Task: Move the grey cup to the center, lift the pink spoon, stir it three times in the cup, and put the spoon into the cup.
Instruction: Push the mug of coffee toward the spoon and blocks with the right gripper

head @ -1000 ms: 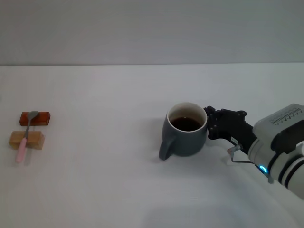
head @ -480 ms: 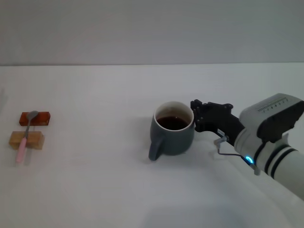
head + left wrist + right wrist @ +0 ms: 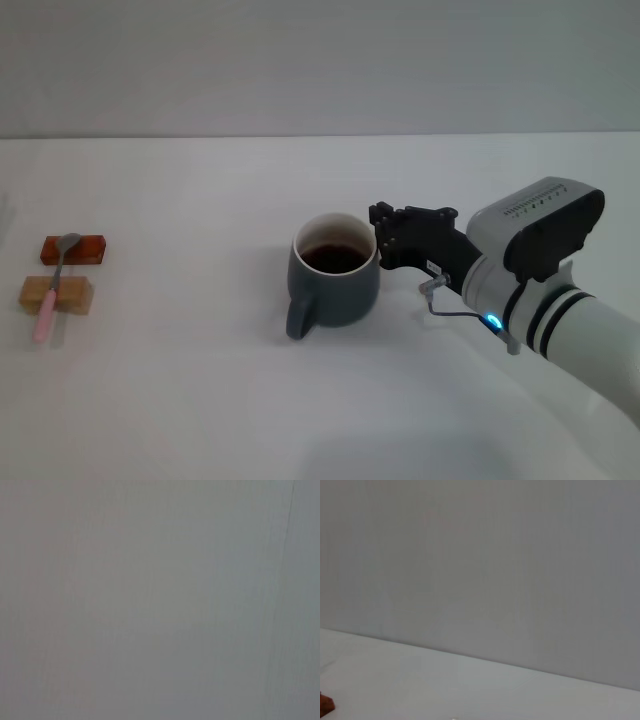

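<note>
The grey cup (image 3: 335, 290) stands upright near the middle of the white table in the head view, with dark liquid inside and its handle towards the front left. My right gripper (image 3: 384, 240) is against the cup's right side at the rim and pushes it. The pink spoon (image 3: 50, 296) lies at the far left, resting across two small blocks, with its metal bowl at the far end. My left gripper is out of view; the left wrist view shows only a plain grey surface.
A red-brown block (image 3: 88, 248) and a tan block (image 3: 74, 296) carry the spoon at the left edge. The red-brown block also shows in the corner of the right wrist view (image 3: 324, 705). The white table (image 3: 200, 400) stretches between cup and spoon.
My right gripper has moved left with the grey cup, which slid from right of the middle towards the table's centre. The spoon and blocks have not moved.
</note>
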Controlling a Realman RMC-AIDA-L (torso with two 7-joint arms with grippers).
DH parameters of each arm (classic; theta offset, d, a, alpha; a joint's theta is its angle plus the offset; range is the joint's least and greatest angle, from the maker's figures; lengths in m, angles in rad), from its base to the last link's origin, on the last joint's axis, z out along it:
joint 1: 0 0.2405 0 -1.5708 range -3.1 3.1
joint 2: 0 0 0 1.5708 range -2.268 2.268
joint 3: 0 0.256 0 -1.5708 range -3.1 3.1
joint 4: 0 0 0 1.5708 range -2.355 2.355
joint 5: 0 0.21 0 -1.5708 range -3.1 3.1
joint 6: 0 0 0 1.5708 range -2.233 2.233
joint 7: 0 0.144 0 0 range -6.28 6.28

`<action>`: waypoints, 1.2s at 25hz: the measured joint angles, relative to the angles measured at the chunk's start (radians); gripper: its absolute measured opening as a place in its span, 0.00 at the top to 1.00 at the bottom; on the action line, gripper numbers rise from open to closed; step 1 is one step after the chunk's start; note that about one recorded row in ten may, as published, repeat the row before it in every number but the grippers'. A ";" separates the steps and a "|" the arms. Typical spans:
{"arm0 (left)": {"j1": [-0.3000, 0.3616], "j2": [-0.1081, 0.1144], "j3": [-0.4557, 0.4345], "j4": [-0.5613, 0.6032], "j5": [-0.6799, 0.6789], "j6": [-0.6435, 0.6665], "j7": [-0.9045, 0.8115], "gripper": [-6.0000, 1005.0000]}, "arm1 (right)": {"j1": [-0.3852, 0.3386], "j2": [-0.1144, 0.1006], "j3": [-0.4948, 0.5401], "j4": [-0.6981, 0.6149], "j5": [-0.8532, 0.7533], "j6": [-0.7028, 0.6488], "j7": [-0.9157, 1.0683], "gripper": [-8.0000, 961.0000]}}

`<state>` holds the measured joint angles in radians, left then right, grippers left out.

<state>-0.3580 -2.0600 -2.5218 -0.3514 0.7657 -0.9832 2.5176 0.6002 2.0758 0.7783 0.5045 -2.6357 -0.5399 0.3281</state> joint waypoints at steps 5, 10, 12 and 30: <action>0.001 -0.001 0.000 0.015 -0.004 -0.006 -0.002 0.14 | 0.015 0.000 -0.005 0.017 -0.002 0.017 0.005 0.94; 0.001 0.000 -0.002 0.026 -0.005 -0.006 -0.002 0.14 | 0.036 0.002 -0.040 0.037 -0.002 0.028 0.029 0.94; 0.002 0.000 -0.002 0.026 -0.005 -0.006 -0.002 0.14 | 0.045 0.004 -0.053 0.040 -0.001 0.033 0.032 0.94; 0.019 -0.004 0.000 0.036 -0.002 -0.065 -0.067 0.14 | 0.048 0.003 0.012 -0.058 -0.001 -0.033 -0.004 0.94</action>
<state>-0.3395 -2.0637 -2.5218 -0.3155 0.7635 -1.0478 2.4503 0.6485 2.0786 0.7904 0.4463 -2.6365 -0.5725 0.3236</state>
